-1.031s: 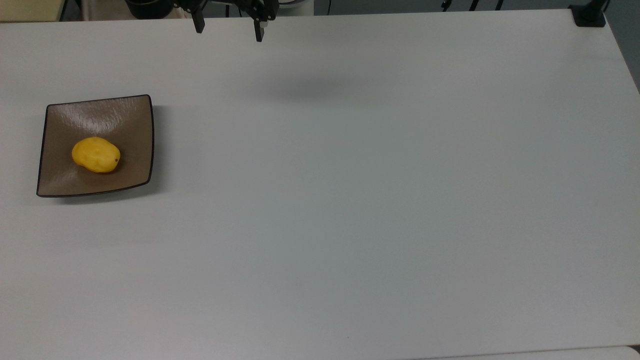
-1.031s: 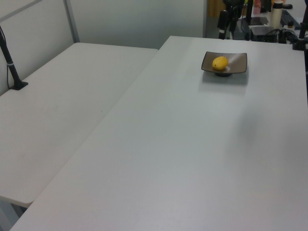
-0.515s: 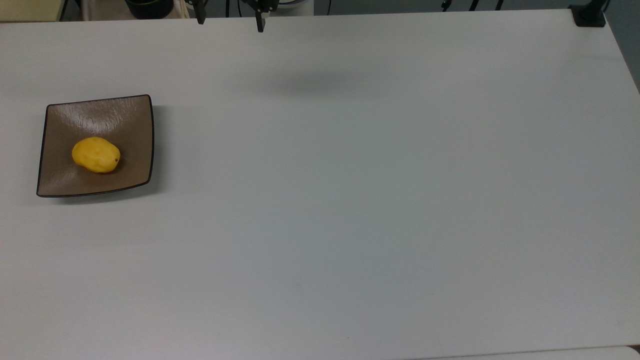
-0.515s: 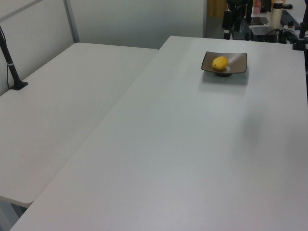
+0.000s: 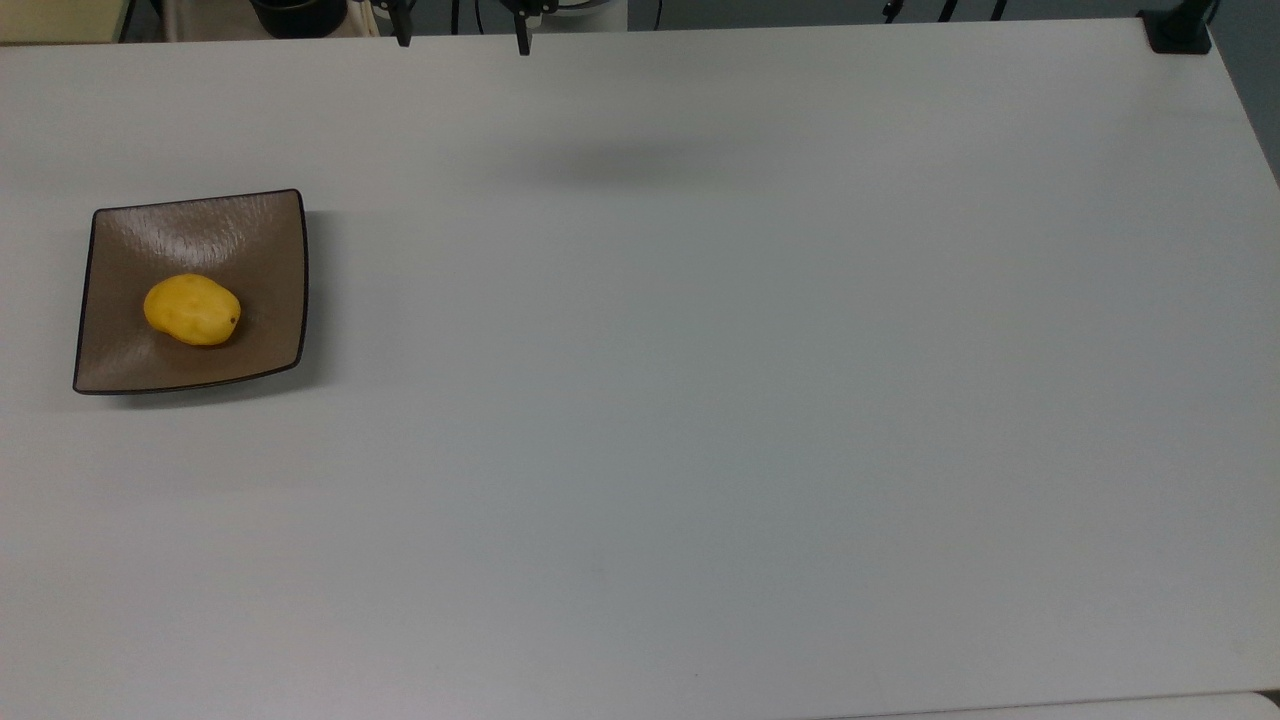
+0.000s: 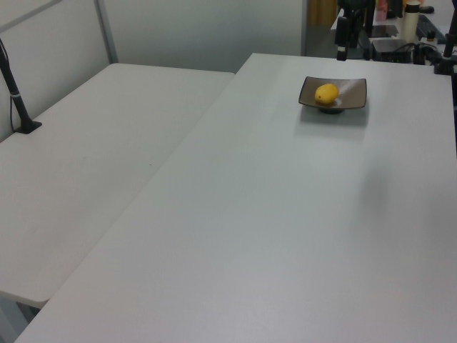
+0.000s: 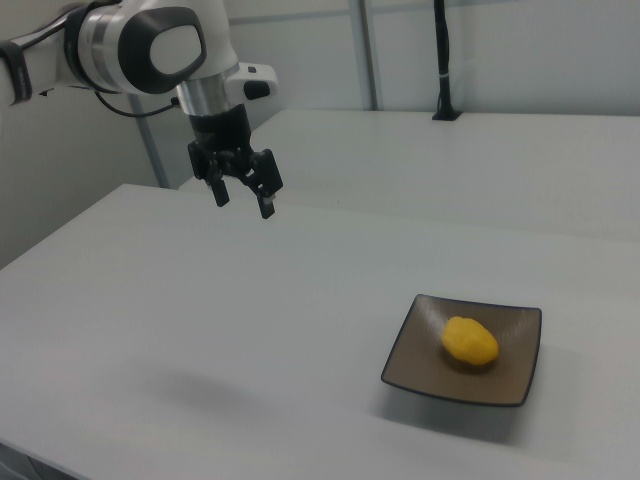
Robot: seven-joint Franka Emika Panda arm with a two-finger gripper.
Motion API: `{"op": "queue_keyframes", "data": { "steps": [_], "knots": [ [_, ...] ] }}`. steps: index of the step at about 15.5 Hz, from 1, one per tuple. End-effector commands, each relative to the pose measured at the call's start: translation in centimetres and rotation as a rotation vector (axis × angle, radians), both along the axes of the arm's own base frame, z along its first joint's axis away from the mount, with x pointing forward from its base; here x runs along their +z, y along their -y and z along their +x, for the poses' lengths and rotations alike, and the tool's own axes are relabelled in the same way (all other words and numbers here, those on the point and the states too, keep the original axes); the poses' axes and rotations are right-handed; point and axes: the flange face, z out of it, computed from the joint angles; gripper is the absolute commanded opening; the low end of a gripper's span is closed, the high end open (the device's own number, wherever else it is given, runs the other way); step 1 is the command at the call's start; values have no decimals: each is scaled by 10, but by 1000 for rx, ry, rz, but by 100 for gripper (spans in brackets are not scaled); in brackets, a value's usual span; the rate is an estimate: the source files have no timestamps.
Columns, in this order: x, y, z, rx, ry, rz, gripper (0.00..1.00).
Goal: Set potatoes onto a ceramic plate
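While potato (image 7: 469, 341) sits plated, end effector (image 7: 243, 196) gapes.

Robotics lab, bare white tables (image 7: 200, 300) under the raised pincer (image 7: 243, 197), grey partition panels (image 7: 500, 50) behind it, clamped black pole (image 7: 441, 60) beyond, cabled gear (image 6: 400, 43) alongside.

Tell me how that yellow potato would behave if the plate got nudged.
The potato is a rounded, lumpy oval, so it would probably rock or roll. The plate looks glossy, so it may slide too. Its upturned corners might hold it in.

White rounded arm (image 7: 150, 45), grey joint cap, black two-fingered hand (image 7: 243, 200)
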Motion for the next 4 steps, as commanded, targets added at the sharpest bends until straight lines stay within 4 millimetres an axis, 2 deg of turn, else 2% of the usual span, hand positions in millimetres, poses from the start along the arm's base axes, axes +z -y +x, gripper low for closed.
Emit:
{"op": "queue_keyframes", "data": {
  "steps": [1,4],
  "knots": [
    [4,2,-11,29,-13,1,100],
    [3,2,-11,32,-19,0,100]
  ]
}}
